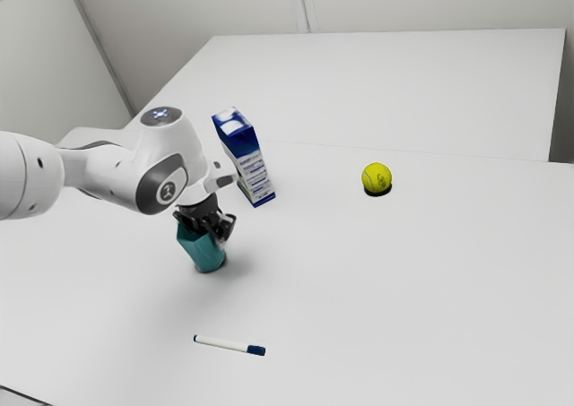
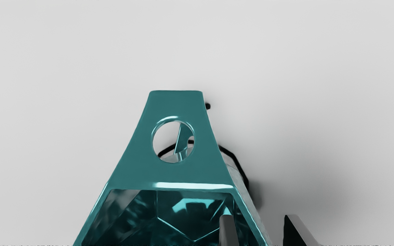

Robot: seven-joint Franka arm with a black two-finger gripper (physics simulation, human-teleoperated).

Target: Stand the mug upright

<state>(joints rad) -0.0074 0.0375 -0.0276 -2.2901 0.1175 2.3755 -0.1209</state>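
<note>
In the exterior view, the gripper point(image 1: 215, 229) is low at the rim of the teal mug point(image 1: 204, 252), whose base is down on the table. In the wrist view the mug point(image 2: 176, 174) has its mouth toward the camera, with a round hole in its handle part. The gripper point(image 2: 258, 217) straddles one side wall: one finger point(image 2: 228, 230) reaches inside the mouth, the other point(image 2: 299, 232) stands outside, apart from the wall. The fingers are open. Part of the mug's upper side is hidden by the hand in the exterior view.
A blue and white carton point(image 1: 247, 159) stands close behind the hand. A yellow tennis ball point(image 1: 377, 177) lies farther to the exterior view's right. A white marker with a blue cap point(image 1: 229, 344) lies nearer the camera than the mug, on the white table point(image 1: 404, 289).
</note>
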